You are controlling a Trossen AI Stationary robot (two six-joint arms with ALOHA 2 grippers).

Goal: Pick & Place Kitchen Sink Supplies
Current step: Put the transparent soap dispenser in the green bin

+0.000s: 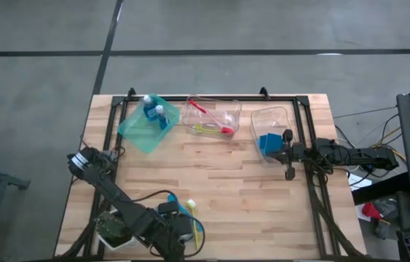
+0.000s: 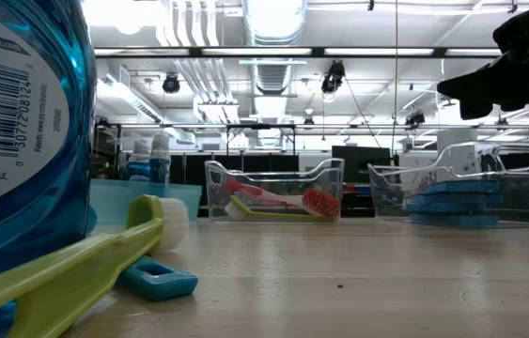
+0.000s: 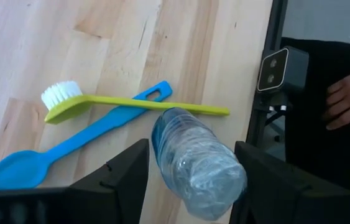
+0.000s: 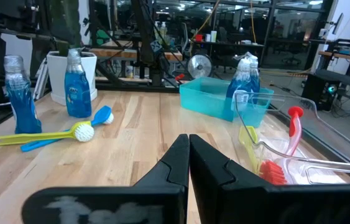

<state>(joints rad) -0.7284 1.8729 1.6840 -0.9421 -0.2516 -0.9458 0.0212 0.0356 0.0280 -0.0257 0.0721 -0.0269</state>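
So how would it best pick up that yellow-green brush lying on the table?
Probably from above, across the thin handle of the brush. It lies flat, crossed over the blue brush near mid-length, so the free stretch toward its bristle head looks safest. The bottle between the left tool's open fingers crowds the other end.

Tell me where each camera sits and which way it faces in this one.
High: overhead, looking straight down on the table; both arms show, left end effector near the brushes, right end effector by the sponge bin.
Low: at tabletop height beside a bottle, facing the bins; the right arm shows top right.
Left wrist: looks down on that bottle, framed by its end effector.
Right wrist: looks across the table past its shut end effector.
Shared: both wrist views show the yellow-green brush crossing the blue brush.
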